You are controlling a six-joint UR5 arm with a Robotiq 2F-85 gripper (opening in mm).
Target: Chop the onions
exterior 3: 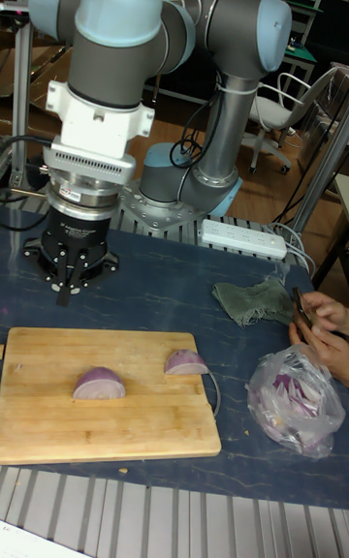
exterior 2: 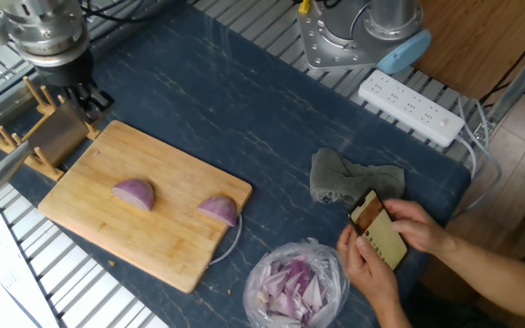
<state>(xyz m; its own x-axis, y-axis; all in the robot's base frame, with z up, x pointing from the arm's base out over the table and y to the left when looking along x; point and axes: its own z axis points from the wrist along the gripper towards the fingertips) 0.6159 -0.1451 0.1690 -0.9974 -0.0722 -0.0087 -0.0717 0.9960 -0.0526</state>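
The scene was a workshop with a dark blue table [exterior 2: 272, 137] standing on metal slats, and shelves and a chair were visible behind it in the tall fixed view. The grey and blue robot arm [exterior 3: 145, 25] rose from its base at the back of the table and bent down toward the far corner of a wooden cutting board [exterior 2: 144, 205]. Beside that corner stood a wooden rack [exterior 2: 39, 137] that carried a knife [exterior 2: 12, 164]; its blade lay in the rack and its handle pointed out over the table edge.

The gripper [exterior 2: 87, 97] hung well above the table between the rack and the board. Its dark fingers [exterior 3: 66, 279] were close together, and nothing seemed to be between them, but I could not tell for sure if they were fully closed.

Two onions [exterior 2: 134, 193] lay with the flat side down on the board, well apart from each other, the second one [exterior 2: 219, 210] near the board's edge on the bag side. Both lay away from the gripper, toward the front of the table, and the knife was on the gripper's other side. I judged the rack to be much nearer to the gripper than the onions, so taking the knife was probably the next need.

A bag [exterior 2: 297, 282] of chopped pieces, a grey cloth [exterior 2: 349, 178] and a person's hands [exterior 2: 381, 246] with a phone [exterior 2: 379, 232] were on the far side of the table.
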